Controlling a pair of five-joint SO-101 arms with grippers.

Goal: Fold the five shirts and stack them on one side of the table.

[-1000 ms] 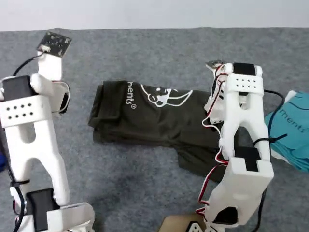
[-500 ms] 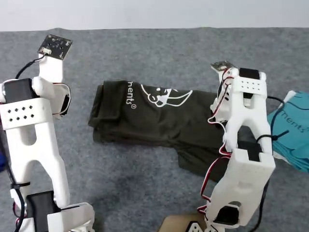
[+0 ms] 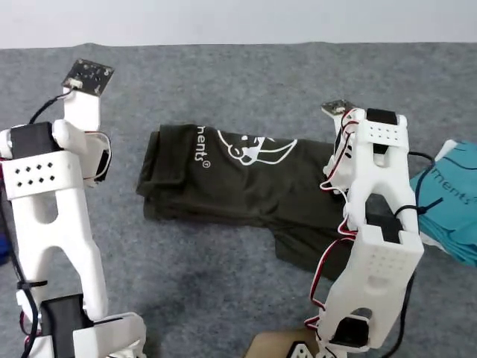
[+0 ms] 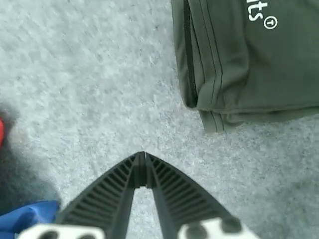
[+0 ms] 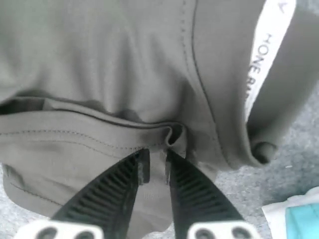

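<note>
A dark green shirt (image 3: 238, 186) with white print lies partly folded in the middle of the grey table, its left end doubled over. My right gripper (image 5: 155, 162) is pressed down on the shirt's (image 5: 124, 64) right end, with the fingertips nearly together and pinching a small ridge of fabric. The right arm (image 3: 376, 224) hides that end in the high view. My left gripper (image 4: 144, 158) is shut and holds nothing. It hovers over bare carpet just beyond the shirt's folded left corner (image 4: 224, 99).
A teal shirt (image 3: 451, 198) lies at the table's right edge, close to the right arm. A blue object (image 4: 20, 219) and something red (image 4: 1, 132) sit by the left arm's base. A brown thing (image 3: 272, 347) shows at the front edge.
The right arm has moved down onto the shirt's end. The left arm's wrist has tilted a little. The shirt's outline looks the same.
</note>
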